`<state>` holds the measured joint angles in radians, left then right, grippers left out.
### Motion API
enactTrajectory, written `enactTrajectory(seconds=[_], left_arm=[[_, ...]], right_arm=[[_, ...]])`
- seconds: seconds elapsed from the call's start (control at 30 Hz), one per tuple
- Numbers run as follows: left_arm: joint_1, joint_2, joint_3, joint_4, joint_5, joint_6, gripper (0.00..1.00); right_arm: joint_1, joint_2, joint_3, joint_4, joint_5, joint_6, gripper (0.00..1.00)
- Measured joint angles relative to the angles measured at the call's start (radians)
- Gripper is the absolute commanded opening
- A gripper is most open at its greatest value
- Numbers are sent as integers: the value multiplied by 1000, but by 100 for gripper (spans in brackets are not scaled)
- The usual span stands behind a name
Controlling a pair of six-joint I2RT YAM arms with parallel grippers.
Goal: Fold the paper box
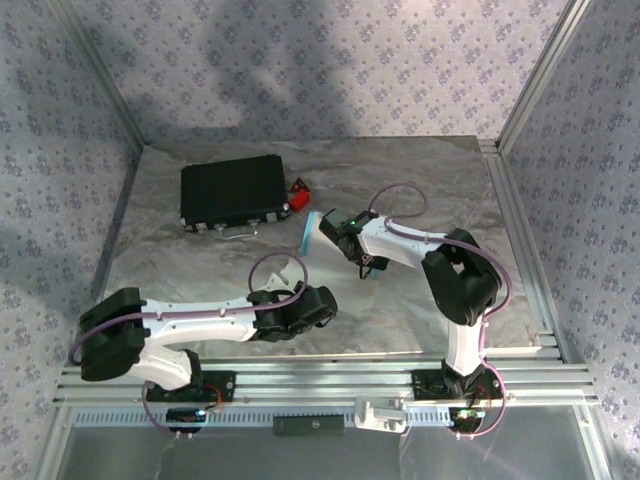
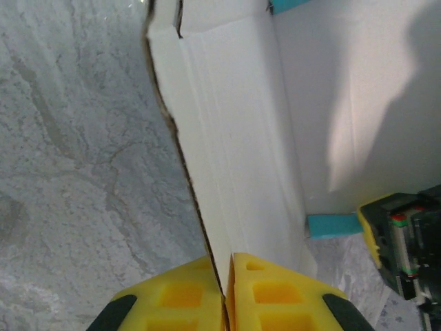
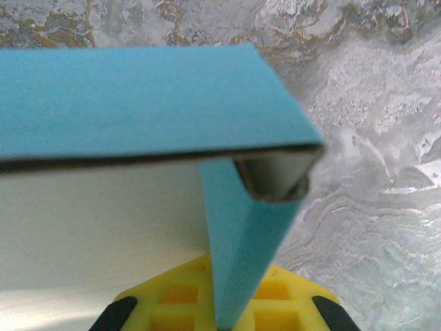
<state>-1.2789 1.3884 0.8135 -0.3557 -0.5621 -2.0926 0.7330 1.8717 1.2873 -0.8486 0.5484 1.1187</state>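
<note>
Paper box (image 1: 308, 236), part folded, lies open near the middle of the bench (image 1: 200, 270). It is cyan outside and white inside. A black box (image 1: 235, 193) lies well apart, at about ten o'clock from it.

Your left fingers (image 2: 176, 298) are pressed together on the raw lower edge of a white panel, reaching in from roughly six o'clock. Your right fingers (image 3: 176, 298) are clamped on a narrow cyan flap that hangs from a folded-over corner, holding the box from its three o'clock side.

The step in hand looks like swinging the white panel about its crease to form a wall. Don't treat the right hold as the anchor; it is about to let go. Move the left in an arc around the crease line rather than pulling straight, because card this thin is likely to bow or tear. The left grip bites only the very edge, so a hard tug could slip it off. The two wrists are near each other, so leave room between them.
</note>
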Motion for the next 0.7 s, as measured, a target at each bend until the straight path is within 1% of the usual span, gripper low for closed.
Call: enactTrajectory(seconds=[0.13,0.2,0.23,0.3,0.37,0.47,0.6,0.7], left_arm=[[10,-21,28,-82,-12,0,5],[18,-26,43,-125,-14,0,3],[24,-27,51,-147,-14,0,1],[35,-31,64,-182,-14,1,0],[48,-39,76,-217,-14,16,0],[80,-49,105,-275,-13,82,0],[143,-51,170,-348,0,241,0],[204,-51,232,-394,22,426,0]], right_arm=[[0,-42,-30,15,-39,0,42],[3,-75,-36,14,-50,-11,51],[5,-97,-36,16,-54,-18,54],[10,-148,-36,18,-63,-38,60],[15,-205,-35,23,-77,-65,62],[23,-290,-35,39,-102,-115,63],[22,-370,-35,53,-142,-175,61],[17,-420,-42,65,-155,-210,60]])
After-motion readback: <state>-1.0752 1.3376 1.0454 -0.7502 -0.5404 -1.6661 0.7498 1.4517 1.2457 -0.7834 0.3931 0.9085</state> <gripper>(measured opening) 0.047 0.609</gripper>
